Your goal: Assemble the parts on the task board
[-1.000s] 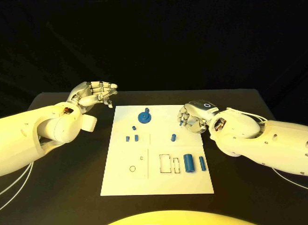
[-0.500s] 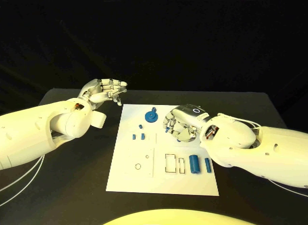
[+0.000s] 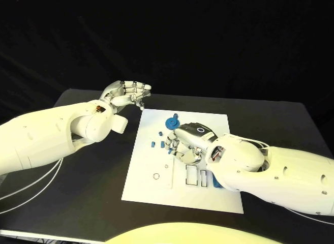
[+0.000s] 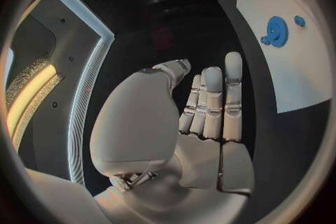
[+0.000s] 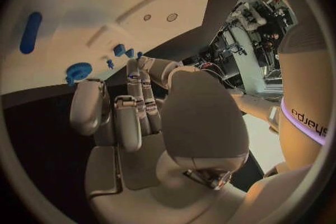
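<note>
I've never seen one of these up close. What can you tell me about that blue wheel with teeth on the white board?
The blue gear is a small toothed disc with a raised stub beside it, plastic by the look of it. It lies flat near the far end of the white board. The right hand hovers over the board just short of it, and the left hand is off past the board's far corner; neither touches it.

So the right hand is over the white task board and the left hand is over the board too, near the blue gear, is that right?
Not quite. The right hand is over the task board, but the left hand is off it, over the black table beyond the board's corner, apart from the blue gear. The head view shows this.
</note>
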Tool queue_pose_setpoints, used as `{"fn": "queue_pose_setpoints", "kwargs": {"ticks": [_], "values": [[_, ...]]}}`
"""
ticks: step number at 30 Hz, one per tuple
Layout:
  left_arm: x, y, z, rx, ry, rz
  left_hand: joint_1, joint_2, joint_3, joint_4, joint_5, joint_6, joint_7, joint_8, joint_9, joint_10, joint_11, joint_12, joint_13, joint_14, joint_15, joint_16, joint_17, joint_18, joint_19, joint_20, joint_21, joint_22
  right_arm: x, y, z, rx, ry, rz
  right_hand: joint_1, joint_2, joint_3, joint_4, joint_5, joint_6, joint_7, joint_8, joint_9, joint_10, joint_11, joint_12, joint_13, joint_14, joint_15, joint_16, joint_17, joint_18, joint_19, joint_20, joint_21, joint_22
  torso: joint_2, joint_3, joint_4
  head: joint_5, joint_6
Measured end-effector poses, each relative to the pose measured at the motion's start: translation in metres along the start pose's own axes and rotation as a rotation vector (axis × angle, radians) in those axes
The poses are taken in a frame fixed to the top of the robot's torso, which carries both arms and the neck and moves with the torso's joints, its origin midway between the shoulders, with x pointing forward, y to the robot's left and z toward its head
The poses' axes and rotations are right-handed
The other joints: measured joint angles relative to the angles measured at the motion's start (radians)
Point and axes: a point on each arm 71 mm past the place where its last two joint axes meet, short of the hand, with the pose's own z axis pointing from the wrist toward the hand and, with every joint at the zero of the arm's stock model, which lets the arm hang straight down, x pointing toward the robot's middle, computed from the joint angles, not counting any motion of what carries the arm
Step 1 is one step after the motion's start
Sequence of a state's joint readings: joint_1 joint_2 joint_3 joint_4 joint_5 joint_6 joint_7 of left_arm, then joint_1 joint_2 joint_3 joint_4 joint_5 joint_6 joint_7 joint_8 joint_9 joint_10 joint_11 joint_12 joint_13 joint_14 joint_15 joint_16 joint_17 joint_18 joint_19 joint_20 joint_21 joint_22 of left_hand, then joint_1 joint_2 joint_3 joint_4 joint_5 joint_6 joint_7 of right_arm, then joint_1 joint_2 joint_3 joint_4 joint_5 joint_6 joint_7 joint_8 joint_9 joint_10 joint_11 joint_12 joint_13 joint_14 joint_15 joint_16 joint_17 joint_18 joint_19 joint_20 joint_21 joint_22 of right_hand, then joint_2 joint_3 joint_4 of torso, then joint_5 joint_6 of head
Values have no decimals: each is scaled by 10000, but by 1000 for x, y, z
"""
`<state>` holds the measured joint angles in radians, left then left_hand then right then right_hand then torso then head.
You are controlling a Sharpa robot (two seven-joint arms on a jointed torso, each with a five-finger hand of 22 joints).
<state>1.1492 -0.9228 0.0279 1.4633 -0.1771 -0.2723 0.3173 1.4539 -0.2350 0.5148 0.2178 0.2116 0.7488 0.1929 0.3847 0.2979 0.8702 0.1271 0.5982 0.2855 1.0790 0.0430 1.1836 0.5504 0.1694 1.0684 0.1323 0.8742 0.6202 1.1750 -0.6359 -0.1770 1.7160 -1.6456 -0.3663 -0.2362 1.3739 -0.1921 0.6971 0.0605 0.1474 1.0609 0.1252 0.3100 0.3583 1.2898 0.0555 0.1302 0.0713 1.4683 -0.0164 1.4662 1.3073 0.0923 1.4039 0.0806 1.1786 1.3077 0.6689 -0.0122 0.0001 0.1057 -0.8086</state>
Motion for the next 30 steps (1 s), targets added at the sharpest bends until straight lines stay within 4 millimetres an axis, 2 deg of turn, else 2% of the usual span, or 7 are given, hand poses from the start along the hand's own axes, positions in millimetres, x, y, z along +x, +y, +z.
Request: {"fn": "queue_pose_setpoints", "kwargs": {"ticks": [15,30], "values": [[4,1,3,-45,78,-28,0,0,0,0,0,-35,35,0,1,0,0,0,-19,0,0,0,-11,0,-1,-1,0,1,29,6,6,-117,436,312,4,2,26,-29,25,-3,1,-9,30,1,1,-37,-10,0,0,0,7,0,0,0,0,-2,14,27,-12,301,-163],[4,2,3,-109,103,-2,0,0,28,-27,0,-35,34,0,-7,0,0,0,-28,1,-1,0,-11,0,-1,-1,0,-8,37,3,6,2,583,311,16,13,12,-41,9,-21,13,0,29,17,15,-75,-4,0,0,0,6,0,-1,0,0,-4,15,25,-19,376,-273]]}}
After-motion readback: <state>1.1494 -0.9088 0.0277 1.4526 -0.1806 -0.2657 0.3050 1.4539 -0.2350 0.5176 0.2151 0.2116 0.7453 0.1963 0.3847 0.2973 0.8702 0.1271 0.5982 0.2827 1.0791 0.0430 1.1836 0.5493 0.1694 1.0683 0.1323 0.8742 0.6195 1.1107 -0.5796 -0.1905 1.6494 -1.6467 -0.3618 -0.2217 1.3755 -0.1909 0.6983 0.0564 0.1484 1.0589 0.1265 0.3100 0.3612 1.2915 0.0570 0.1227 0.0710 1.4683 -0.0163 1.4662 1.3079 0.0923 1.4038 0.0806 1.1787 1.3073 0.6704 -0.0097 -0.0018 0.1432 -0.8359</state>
